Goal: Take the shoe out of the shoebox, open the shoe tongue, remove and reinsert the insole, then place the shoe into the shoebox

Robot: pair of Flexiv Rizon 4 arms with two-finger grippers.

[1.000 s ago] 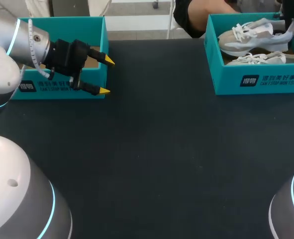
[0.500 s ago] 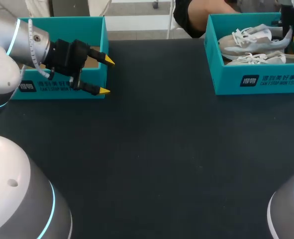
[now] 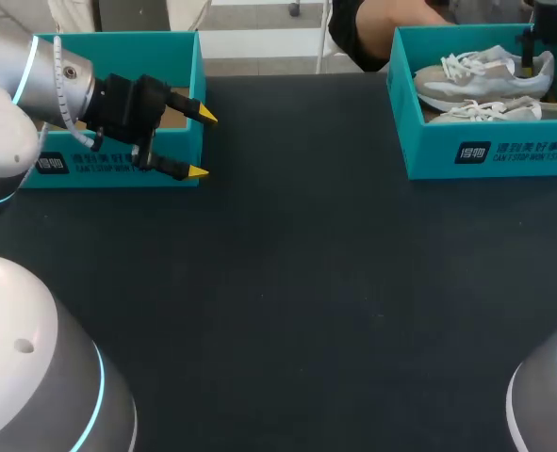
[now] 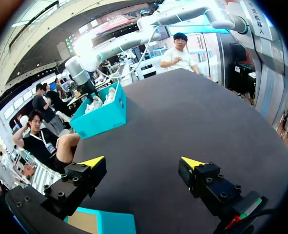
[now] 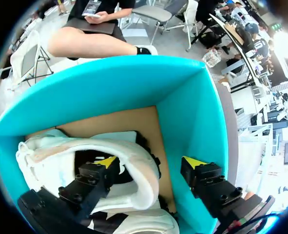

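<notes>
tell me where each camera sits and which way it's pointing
Head view: above and behind the robot, looking down on the table; both arms, left gripper show.
Left wrist view: on that wrist, faces across the table toward the shoebox holding shoes; its open gripper shows.
Right wrist view: on that wrist, looks into that shoebox; right gripper straddles a shoe heel.
Shared: all three show that shoebox.

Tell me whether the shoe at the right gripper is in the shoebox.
In: the shoe lies inside the teal walls of the shoebox.

i see a matt dark worktop [image 3: 306, 282], smooth teal card shoebox [image 3: 490, 155], soft cloth shoe [image 3: 476, 80], glossy left arm [image 3: 5, 122] shell.
</notes>
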